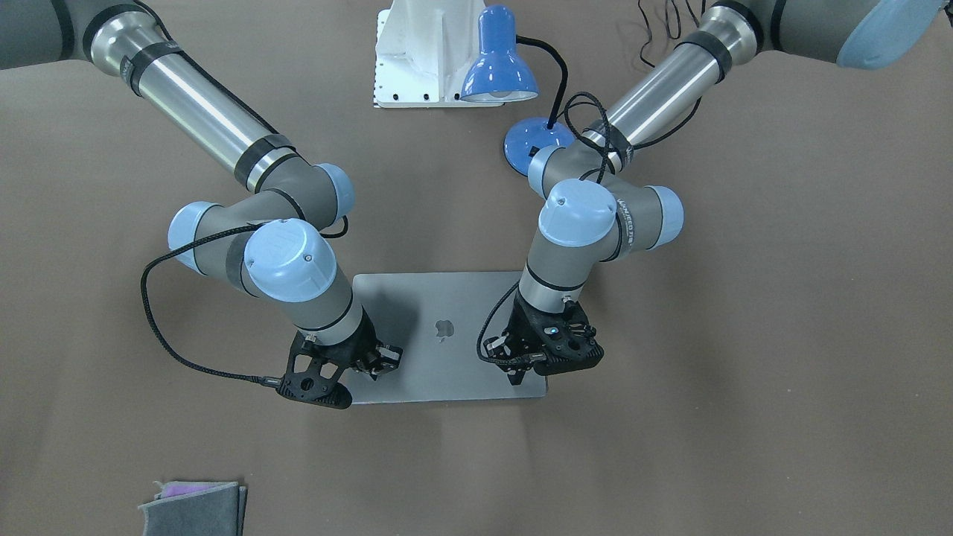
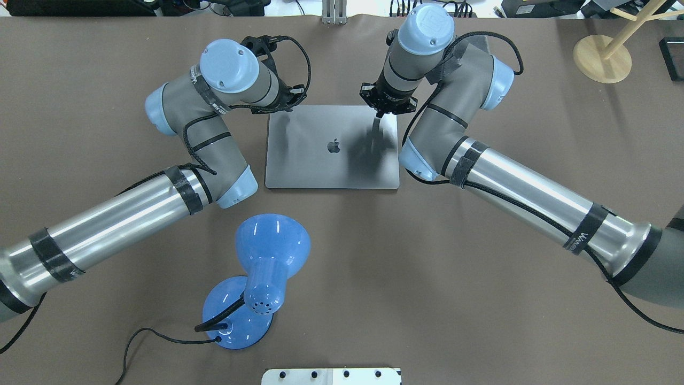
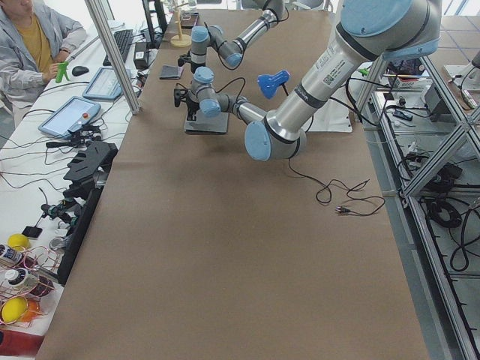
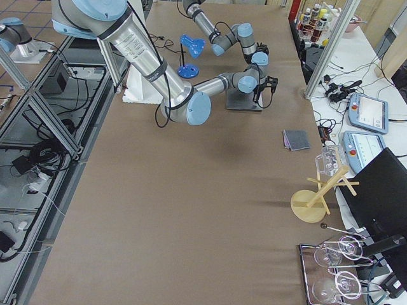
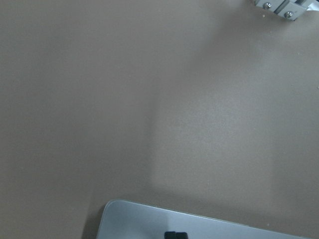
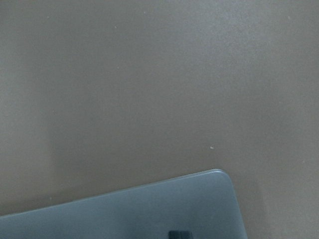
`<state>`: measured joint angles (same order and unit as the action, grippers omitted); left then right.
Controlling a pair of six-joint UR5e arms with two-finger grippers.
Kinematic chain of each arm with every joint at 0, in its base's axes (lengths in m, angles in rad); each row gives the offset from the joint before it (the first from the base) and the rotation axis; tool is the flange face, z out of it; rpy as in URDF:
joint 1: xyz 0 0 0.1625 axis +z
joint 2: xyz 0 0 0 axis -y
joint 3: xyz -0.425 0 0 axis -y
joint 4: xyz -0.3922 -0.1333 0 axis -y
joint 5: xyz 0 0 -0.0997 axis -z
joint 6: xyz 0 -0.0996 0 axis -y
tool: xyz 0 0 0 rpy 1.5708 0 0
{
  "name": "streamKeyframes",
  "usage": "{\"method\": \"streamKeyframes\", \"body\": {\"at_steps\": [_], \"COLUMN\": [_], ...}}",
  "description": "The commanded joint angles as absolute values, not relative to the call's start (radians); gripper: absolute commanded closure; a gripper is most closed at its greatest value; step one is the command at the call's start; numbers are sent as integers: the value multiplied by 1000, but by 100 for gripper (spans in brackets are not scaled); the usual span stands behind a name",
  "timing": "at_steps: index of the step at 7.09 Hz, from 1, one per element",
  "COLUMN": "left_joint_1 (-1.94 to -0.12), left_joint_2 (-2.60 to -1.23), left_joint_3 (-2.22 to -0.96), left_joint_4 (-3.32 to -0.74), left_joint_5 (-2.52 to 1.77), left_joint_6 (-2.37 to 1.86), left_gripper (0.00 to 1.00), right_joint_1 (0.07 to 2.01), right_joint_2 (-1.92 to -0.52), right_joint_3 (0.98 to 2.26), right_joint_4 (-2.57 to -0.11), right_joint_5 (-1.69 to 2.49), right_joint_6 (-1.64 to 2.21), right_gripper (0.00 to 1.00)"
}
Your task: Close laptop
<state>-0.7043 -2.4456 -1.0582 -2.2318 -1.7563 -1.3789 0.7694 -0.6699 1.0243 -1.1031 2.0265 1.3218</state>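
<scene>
The space-grey laptop (image 1: 454,357) lies closed and flat on the brown table, lid up with the dark apple logo showing; it also shows in the overhead view (image 2: 331,160). My left gripper (image 1: 519,376) is shut and points down on the lid's corner, far from my base, on the overhead view's left (image 2: 283,104). My right gripper (image 1: 372,366) is shut and rests on the other far corner (image 2: 378,120). Each wrist view shows a lid corner (image 5: 149,224) (image 6: 124,214) and one dark fingertip (image 5: 175,235) (image 6: 179,234) at the bottom edge.
A blue desk lamp (image 2: 262,267) with its cord stands between my base and the laptop. A white mounting plate (image 1: 417,59) is behind it. A grey felt pouch (image 1: 193,506) lies near the operators' edge. A wooden stand (image 2: 601,56) is at the far right.
</scene>
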Motion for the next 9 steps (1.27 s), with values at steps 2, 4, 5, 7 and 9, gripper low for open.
{"method": "streamKeyframes", "body": {"at_steps": [2, 4, 5, 7, 9], "left_joint_1": [-728, -834, -901, -1067, -1249], "left_joint_2": [-2442, -2355, -2230, -1896, -1603], "left_joint_3": [-1132, -1347, -1532, -1855, -1968], "left_joint_4": [-2224, -2024, -1926, -1800, -1807], "left_joint_5": [-1800, -2054, -2142, -2302, -2417], "left_joint_6": [-1376, -1326, -1219, -898, -570], "left_gripper": [27, 3, 3, 3, 3], "right_joint_1": [855, 989, 1087, 1265, 1414], "right_joint_2": [-661, -812, -925, -1195, -1506], "right_joint_3": [1081, 1263, 1366, 1567, 1660], "right_joint_4": [-1107, -1120, -1130, -1131, -1131], "right_joint_5": [2159, 2325, 2408, 2558, 2588], "right_joint_6": [1319, 1239, 1177, 939, 541], "right_gripper": [100, 94, 72, 70, 42]}}
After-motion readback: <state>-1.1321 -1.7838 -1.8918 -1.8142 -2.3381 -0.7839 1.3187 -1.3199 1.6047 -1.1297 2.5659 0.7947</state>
